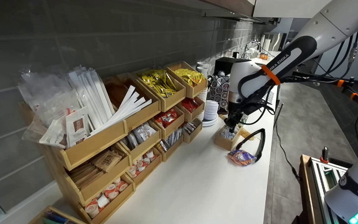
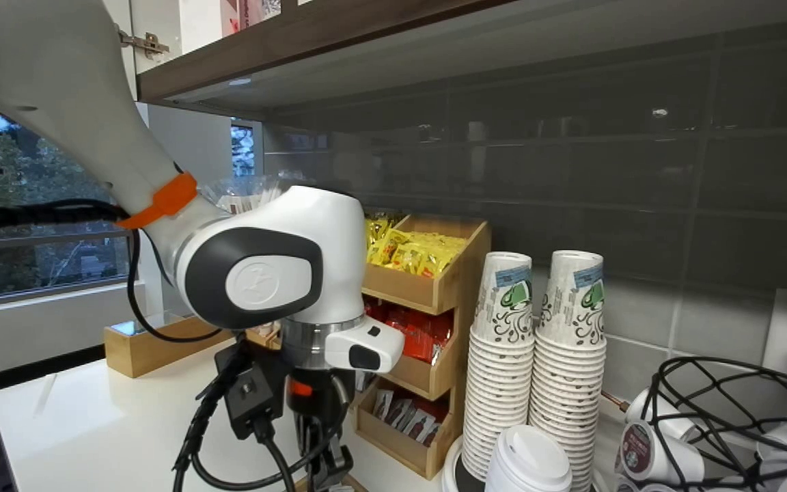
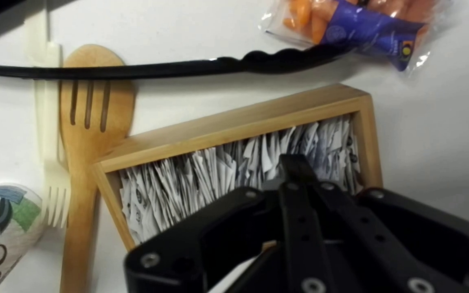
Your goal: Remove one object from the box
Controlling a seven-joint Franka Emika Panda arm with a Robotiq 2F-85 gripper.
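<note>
Opposed exterior views share the rack (image 1: 112, 136) (wrist view: downward).

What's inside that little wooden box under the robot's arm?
Thin white paper packets, packed close together, edges up. In the wrist view, the tool hides part of the box and its contents; anything beneath the packets is covered.

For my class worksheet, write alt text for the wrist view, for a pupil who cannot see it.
A closed black gripper reaches over a small wooden box of paper packets; whether it holds one is unclear. At left lie a slotted wooden spoon, pale fork and patterned cup; top right, a bag of orange pieces.
</note>
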